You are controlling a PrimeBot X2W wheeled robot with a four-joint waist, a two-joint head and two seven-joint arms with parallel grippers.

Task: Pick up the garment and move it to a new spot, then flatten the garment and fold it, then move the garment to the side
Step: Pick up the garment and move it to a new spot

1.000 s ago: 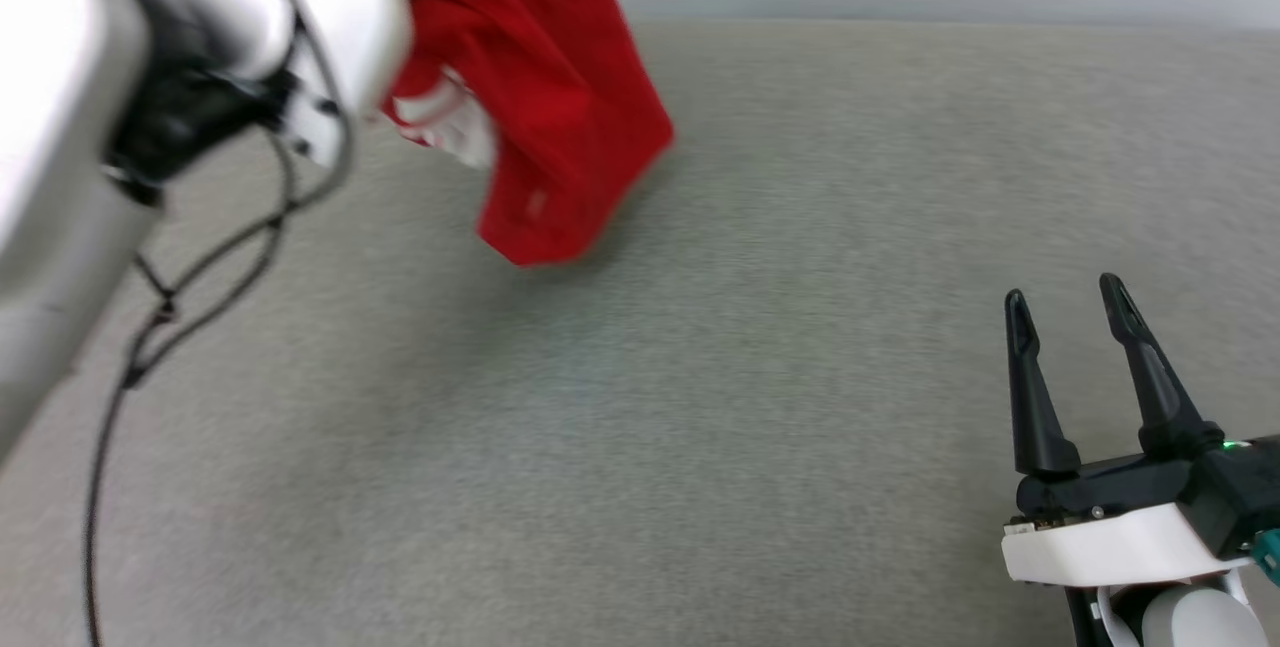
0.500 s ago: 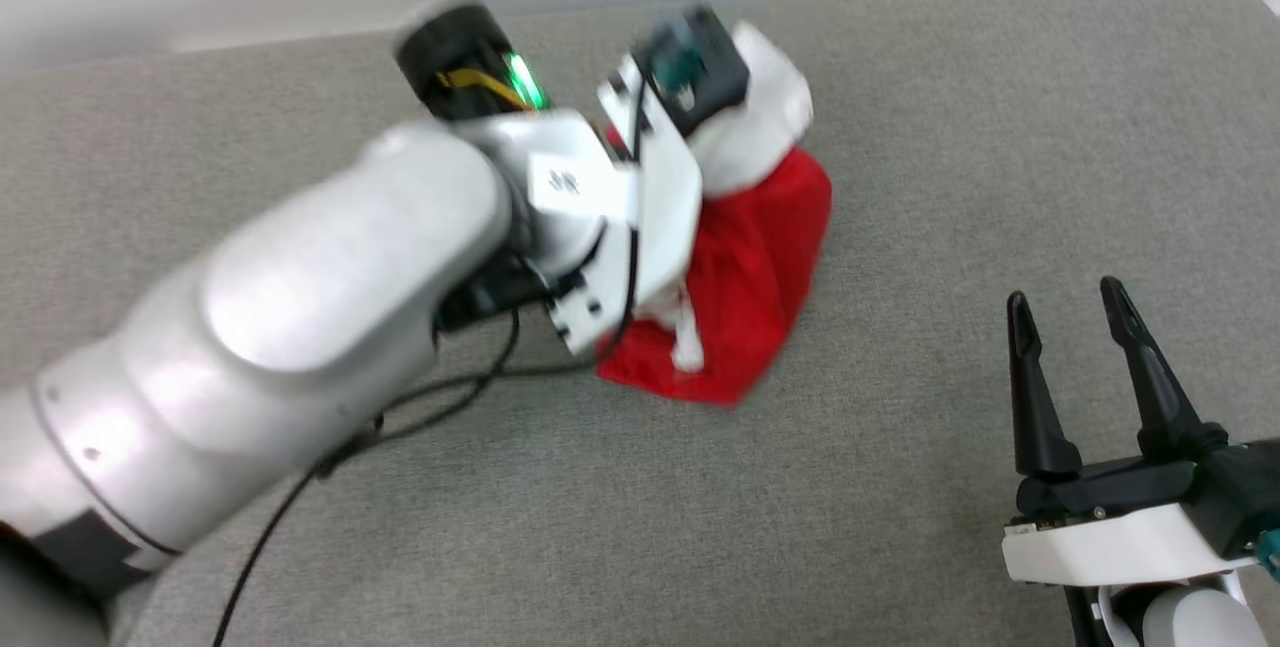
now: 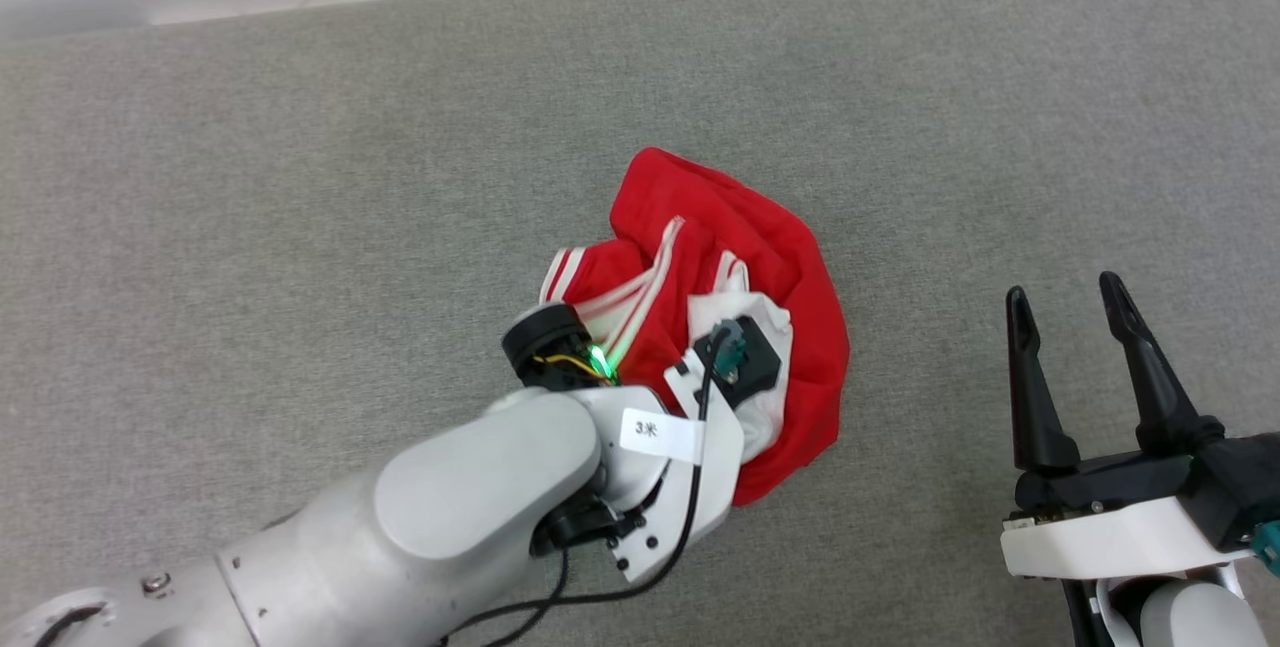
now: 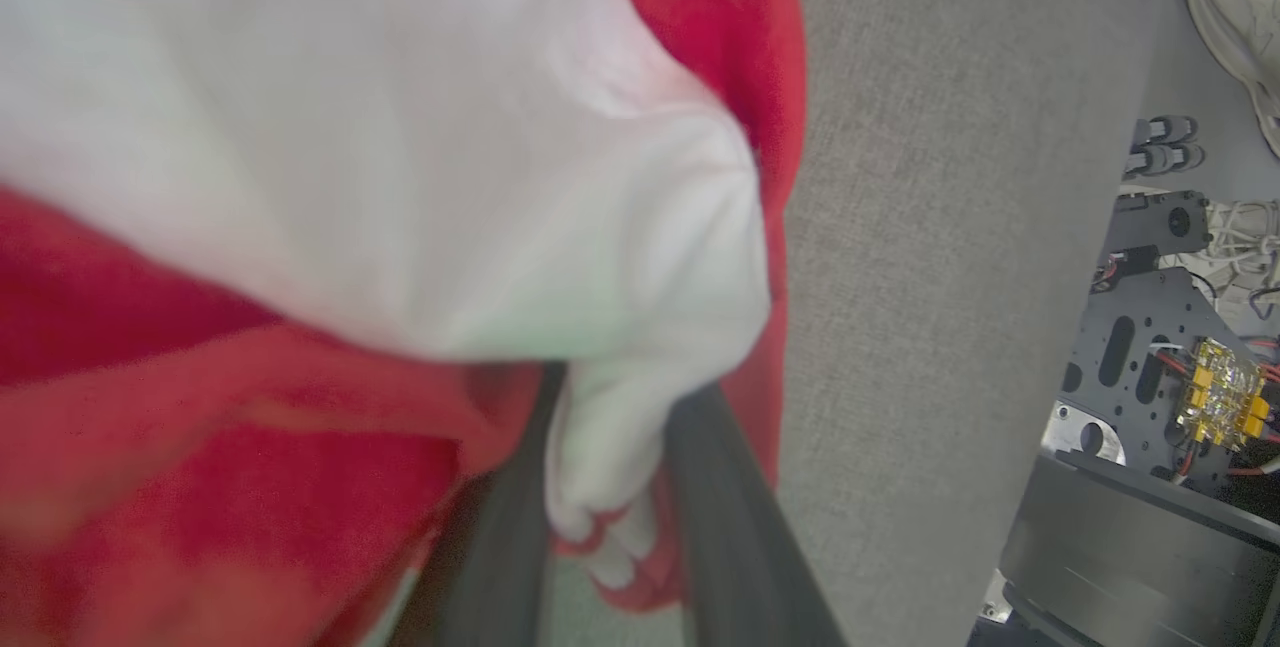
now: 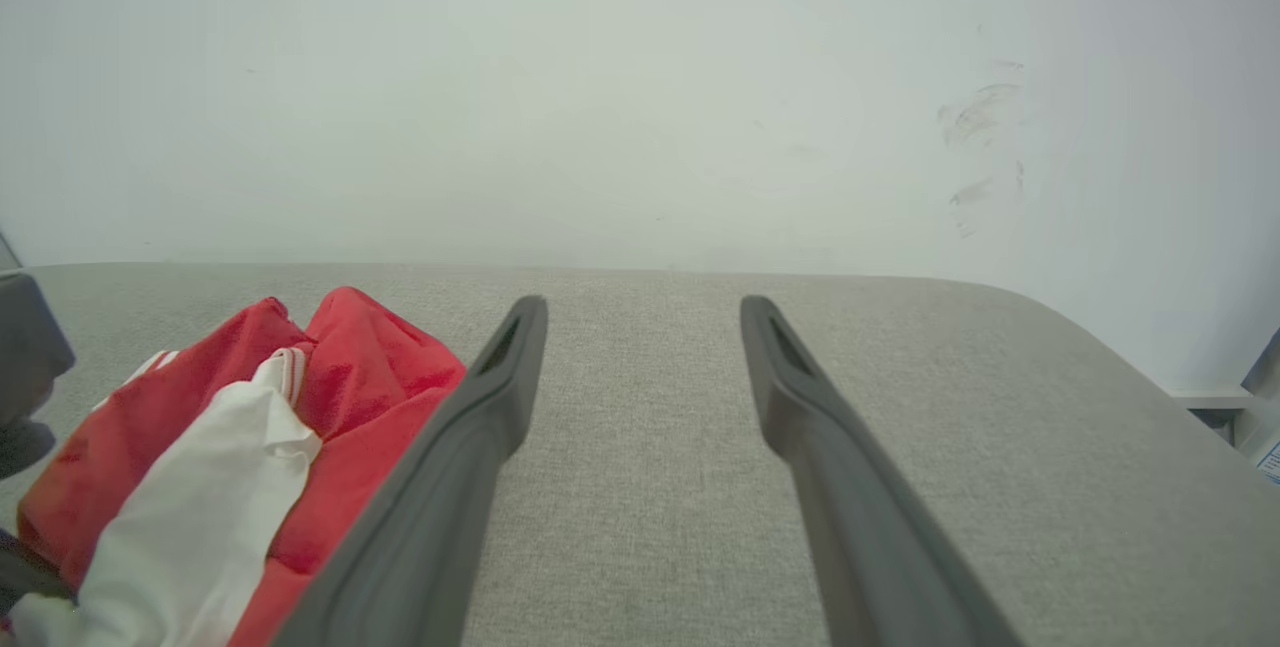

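Item: red thin-fabric sports jersey (image 3: 765, 232), white sleeves, striped trim, crumpled mid-way on the grey woven-fabric surface (image 3: 300, 177). Likely light, limp, prone to sag. Your left gripper (image 4: 610, 427) pinches a white sleeve fold; right gripper (image 3: 1065, 292) spread, empty, well apart. Take hem corners or shoulders for flattening.

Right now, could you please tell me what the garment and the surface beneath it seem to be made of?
The garment: thin, soft cloth, probably a synthetic jersey knit, matte red with white panels; it crumples into loose, limp folds.
The surface: grey textile, seemingly woven upholstery, matte; a fine flecked weave shows, and its rounded corner hints at padding.
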